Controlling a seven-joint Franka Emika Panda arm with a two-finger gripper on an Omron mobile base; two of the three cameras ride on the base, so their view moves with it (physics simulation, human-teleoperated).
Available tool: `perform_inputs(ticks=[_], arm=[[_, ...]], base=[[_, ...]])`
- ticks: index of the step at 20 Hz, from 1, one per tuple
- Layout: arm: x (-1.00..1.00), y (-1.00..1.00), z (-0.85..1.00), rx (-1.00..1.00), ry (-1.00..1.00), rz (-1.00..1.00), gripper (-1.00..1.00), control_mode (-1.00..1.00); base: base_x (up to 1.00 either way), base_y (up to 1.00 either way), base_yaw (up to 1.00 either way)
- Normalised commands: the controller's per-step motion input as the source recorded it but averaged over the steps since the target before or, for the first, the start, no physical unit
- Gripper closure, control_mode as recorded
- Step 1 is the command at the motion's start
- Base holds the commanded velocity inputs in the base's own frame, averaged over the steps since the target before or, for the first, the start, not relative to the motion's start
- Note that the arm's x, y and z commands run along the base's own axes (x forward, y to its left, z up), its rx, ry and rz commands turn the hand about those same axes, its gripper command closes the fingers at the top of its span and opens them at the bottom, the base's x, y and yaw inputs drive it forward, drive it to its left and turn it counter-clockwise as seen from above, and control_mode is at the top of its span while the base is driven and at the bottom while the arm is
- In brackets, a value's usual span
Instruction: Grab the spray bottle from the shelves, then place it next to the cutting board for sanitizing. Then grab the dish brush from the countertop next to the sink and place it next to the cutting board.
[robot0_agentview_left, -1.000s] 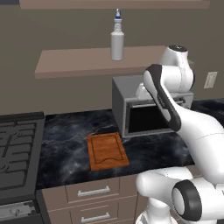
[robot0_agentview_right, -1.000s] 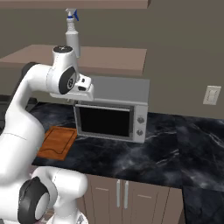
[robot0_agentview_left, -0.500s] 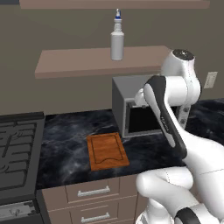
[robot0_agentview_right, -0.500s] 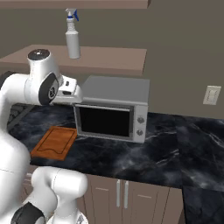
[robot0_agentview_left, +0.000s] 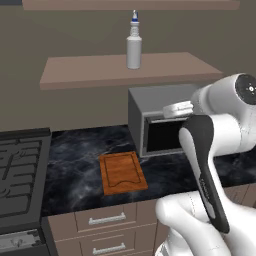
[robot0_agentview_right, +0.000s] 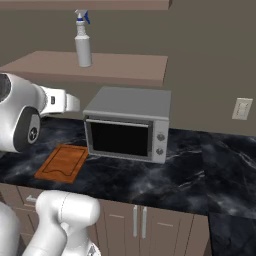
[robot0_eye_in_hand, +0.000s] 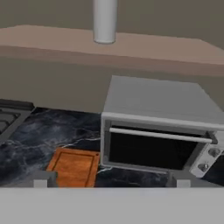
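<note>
The spray bottle (robot0_agentview_left: 133, 46) (robot0_agentview_right: 83, 43) stands upright on the lower of the brown shelves (robot0_agentview_left: 90, 71) (robot0_agentview_right: 115, 69), above the microwave. In the hand view its lower body (robot0_eye_in_hand: 105, 21) shows at the top edge. The orange-brown cutting board (robot0_agentview_left: 122, 172) (robot0_agentview_right: 62, 162) (robot0_eye_in_hand: 73, 168) lies flat on the black countertop (robot0_agentview_left: 75, 165) (robot0_agentview_right: 190, 165), left of the microwave. My gripper (robot0_eye_in_hand: 111, 181) is open and holds nothing. It hangs well back from the shelf, in front of the microwave and below the bottle. The dish brush is out of view.
A grey microwave (robot0_agentview_left: 157, 125) (robot0_agentview_right: 129, 124) (robot0_eye_in_hand: 159, 131) stands on the counter under the shelf. A black stove (robot0_agentview_left: 20, 172) (robot0_eye_in_hand: 8, 116) lies to the left. A wall outlet (robot0_agentview_right: 242, 108) is at the right. An upper shelf (robot0_agentview_left: 125, 4) runs above the bottle.
My arm has drawn back toward the base and folded up, so its wrist now looms larger in both base views. The bottle, board and microwave have not moved.
</note>
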Motion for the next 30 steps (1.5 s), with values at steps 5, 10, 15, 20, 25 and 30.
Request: perform_inputs(ticks=[5,10,15,20,25,30], arm=[[-0.37,0.02,0.88,0.0,-0.34,0.0,-1.0,-1.0],[-0.22,0.02,0.82,0.0,-0.29,0.0,-1.0,-1.0],[-0.13,0.01,0.79,0.0,-0.32,0.0,-1.0,-1.0],[0.05,0.08,0.42,0.0,-0.27,0.0,-1.0,-1.0],[0.24,0.07,0.2,0.02,-0.05,0.01,-1.0,-1.0],[0.58,0.06,0.02,0.04,0.08,0.02,-1.0,-1.0]], base=[[0.0,0.0,0.0],[0.0,0.0,0.0],[0.0,0.0,0.0],[0.0,0.0,0.0],[0.0,0.0,0.0],[0.0,0.0,0.0]])
